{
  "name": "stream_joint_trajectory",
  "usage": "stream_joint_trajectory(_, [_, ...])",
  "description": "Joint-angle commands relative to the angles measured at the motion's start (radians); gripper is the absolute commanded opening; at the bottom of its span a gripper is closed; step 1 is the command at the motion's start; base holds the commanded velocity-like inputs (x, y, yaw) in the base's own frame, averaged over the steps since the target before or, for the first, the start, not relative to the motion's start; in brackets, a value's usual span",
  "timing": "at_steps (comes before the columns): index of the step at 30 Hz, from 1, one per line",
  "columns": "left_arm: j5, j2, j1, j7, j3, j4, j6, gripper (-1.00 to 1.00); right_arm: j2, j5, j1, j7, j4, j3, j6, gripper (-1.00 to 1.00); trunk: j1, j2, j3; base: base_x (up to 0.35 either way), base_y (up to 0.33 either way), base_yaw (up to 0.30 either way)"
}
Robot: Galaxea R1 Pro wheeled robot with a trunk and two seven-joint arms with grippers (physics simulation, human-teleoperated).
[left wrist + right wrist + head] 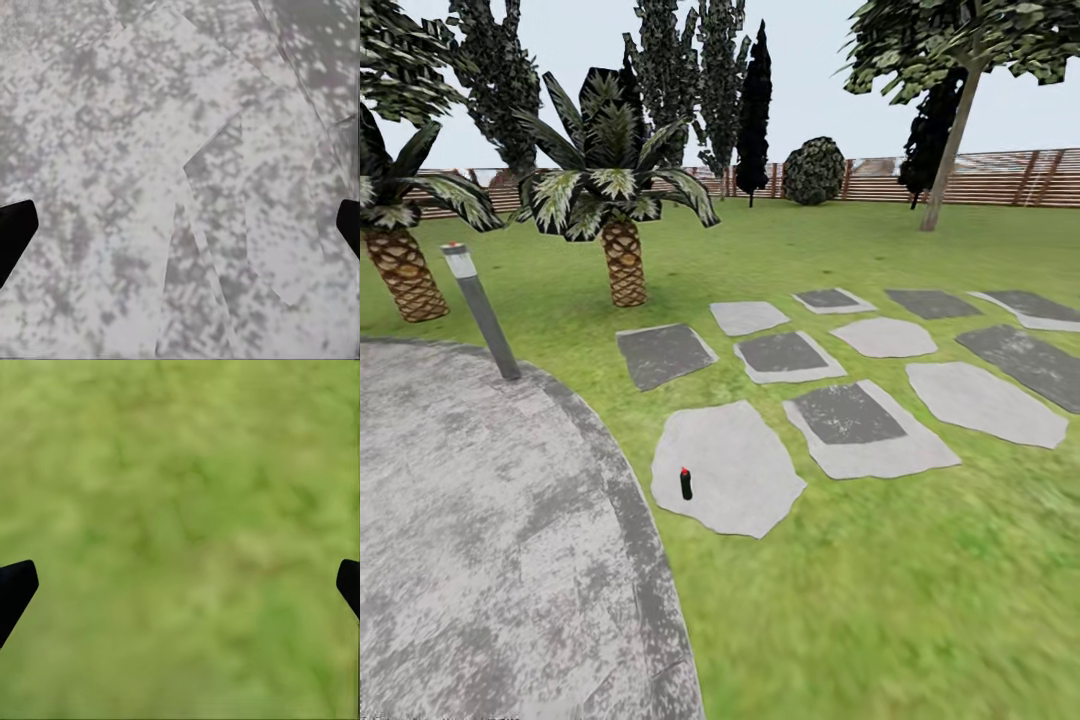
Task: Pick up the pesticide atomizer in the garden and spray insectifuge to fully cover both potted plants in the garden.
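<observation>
1. Paving of mottled grey (470, 540) is seen at the left of the head view as a rough, curved-edged circle; the same speckled surface is looked down on by the left gripper (180, 221), whose dark fingertips (15, 229) are set wide apart with nothing between them.
2. Beside the paving's far edge a slim grey bollard lamp (482, 312) is planted, leaning slightly, and behind it two scaly-trunked palms (622, 215) are rooted in the lawn (880, 600).
3. On the nearest pale stepping stone (745, 475), flat and irregular, the pesticide atomizer (686, 484) is stood upright near the stone's left edge, a dark slim bottle with a red-tipped head. It is judged light, rigid and smooth, easily toppled; hold is best taken around the middle of the body, below the head.
4. Further right, more grey slabs (980, 400) are laid in the grass before a brown slatted fence (1000, 178).
5. Soft, blurred green turf is faced by the right gripper (180, 581), its jaws likewise spread and empty.
</observation>
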Motion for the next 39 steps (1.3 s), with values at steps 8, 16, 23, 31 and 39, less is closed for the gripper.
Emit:
stream_joint_trajectory(8, [0.0, 0.0, -0.001, 0.0, 0.002, 0.001, -0.003, 1.0, 0.0, 0.001, 0.0, 0.001, 0.001, 0.0, -0.003, 1.0, 0.0, 0.0, 0.003, 0.124, -0.264, 0.277])
stream_joint_trajectory(16, [0.0, 0.0, -0.001, 0.0, 0.002, 0.001, -0.003, 1.0, 0.0, 0.001, 0.0, 0.001, 0.001, 0.0, -0.003, 1.0, 0.0, 0.0, 0.008, 0.124, -0.264, 0.277])
stream_joint_trajectory(23, [0.0, 0.0, -0.001, 0.0, 0.002, 0.001, -0.003, 1.0, 0.0, 0.001, 0.0, 0.001, 0.001, 0.0, -0.003, 1.0, 0.0, 0.0, 0.011, 0.125, -0.264, 0.204])
stream_joint_trajectory(31, [0.0, 0.0, -0.001, 0.0, 0.002, 0.001, -0.003, 1.0, 0.0, 0.001, 0.0, 0.001, 0.001, 0.0, -0.003, 1.0, 0.0, 0.0, 0.011, 0.125, -0.264, 0.018])
stream_joint_trajectory(39, [0.0, 0.0, -0.001, 0.0, 0.002, 0.001, -0.003, 1.0, 0.0, 0.001, 0.0, 0.001, 0.002, 0.0, -0.003, 1.0, 0.0, 0.0, 0.011, 0.124, -0.264, 0.0])
